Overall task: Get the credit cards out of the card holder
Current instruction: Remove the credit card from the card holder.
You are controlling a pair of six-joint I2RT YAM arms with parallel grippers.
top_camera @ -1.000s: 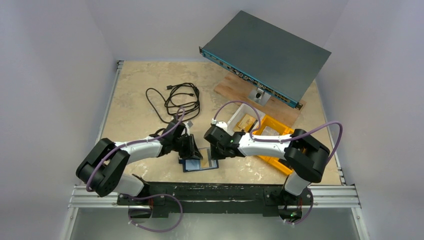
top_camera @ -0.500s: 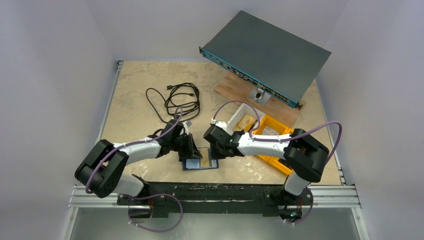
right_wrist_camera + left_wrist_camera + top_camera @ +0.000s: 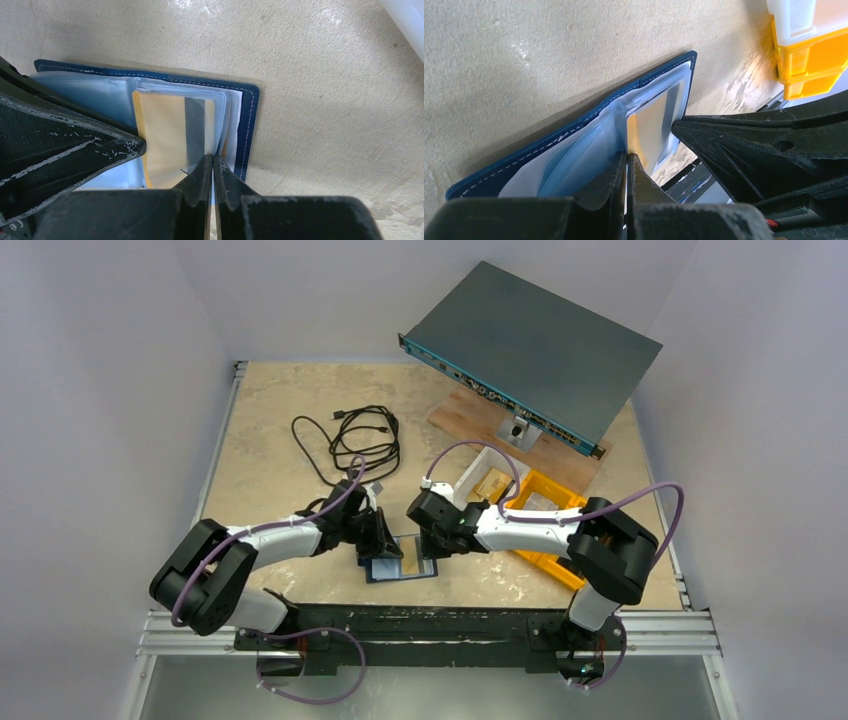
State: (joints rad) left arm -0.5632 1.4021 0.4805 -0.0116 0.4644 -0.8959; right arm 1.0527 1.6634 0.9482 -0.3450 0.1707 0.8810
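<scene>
The card holder (image 3: 400,567) lies open on the table near the front edge, navy outside (image 3: 245,115) with clear sleeves inside (image 3: 574,160). A yellow credit card with a grey stripe (image 3: 170,135) sits in the top sleeve (image 3: 649,132). My left gripper (image 3: 384,543) comes in from the left, and its jaws (image 3: 626,157) are shut on the card's near edge. My right gripper (image 3: 432,545) comes in from the right. Its jaws (image 3: 213,160) are shut on the edge of the sleeve stack beside the card's stripe. The two grippers' fingertips (image 3: 132,145) stand close together over the holder.
Yellow bins (image 3: 548,517) and a white bin (image 3: 478,476) stand just behind the right arm. A coiled black cable (image 3: 355,440) lies behind the left arm. A grey network switch (image 3: 530,345) leans on a wooden board (image 3: 465,418) at the back right.
My left gripper has shut down onto the card's edge. Both arms and the holder have stayed put.
</scene>
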